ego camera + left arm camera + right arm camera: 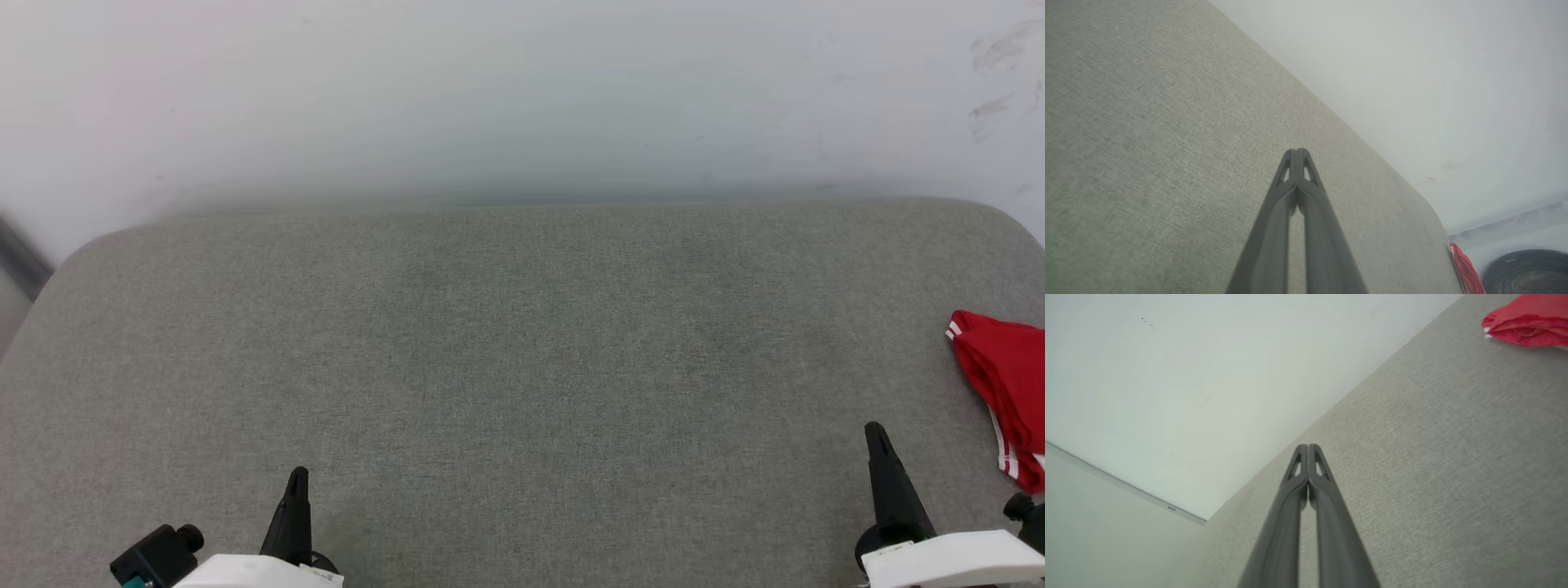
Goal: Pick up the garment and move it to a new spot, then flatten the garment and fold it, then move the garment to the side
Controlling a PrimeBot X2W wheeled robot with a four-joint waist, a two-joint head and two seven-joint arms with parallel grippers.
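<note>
The garment (1008, 384) lies folded at the far right edge of the grey top (522, 343), and the left gripper (298, 478) and right gripper (875, 433) have jaws pressed together (holding nothing), so a closed poke could shove it off the side.

Head camera overlooks the cushion (522, 367); wrist cameras skim low along it; all catch the garment (1008, 384).
</note>
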